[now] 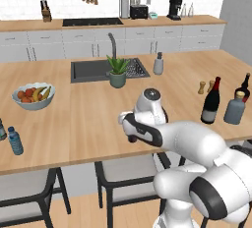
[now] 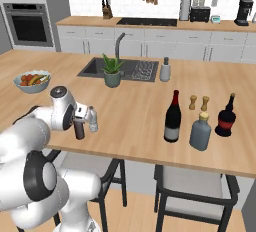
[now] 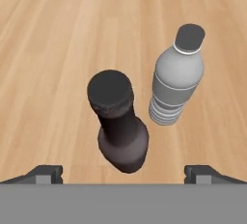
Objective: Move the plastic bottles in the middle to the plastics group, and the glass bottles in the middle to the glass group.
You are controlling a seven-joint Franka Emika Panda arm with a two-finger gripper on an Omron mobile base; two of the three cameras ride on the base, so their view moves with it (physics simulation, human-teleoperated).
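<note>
Wooden counter (image 3: 48, 35) | gripper (image 3: 123, 172) open above brown bottle (image 3: 118, 121) | clear bottle (image 3: 176, 80) just beside

Centre of the hand view: matt dark-brown bottle (image 3: 118, 121) beside a ribbed, translucent plastic water bottle (image 3: 174, 80); both stand on a smooth, light wood-grain counter (image 3: 48, 49).

Below me the brown bottle (image 3: 118, 121) is dark, almost black-brown, with a matt black top. Just beside it the water bottle (image 3: 176, 80) reads pale grey and clear, its cap dark from above. The counter (image 3: 53, 49) is light honey wood with fine streaked grain. My 2 fingertips (image 3: 43, 174) are dark grey. The wine bottle (image 2: 173, 116) is near-black with a red neck and pale label.
</note>
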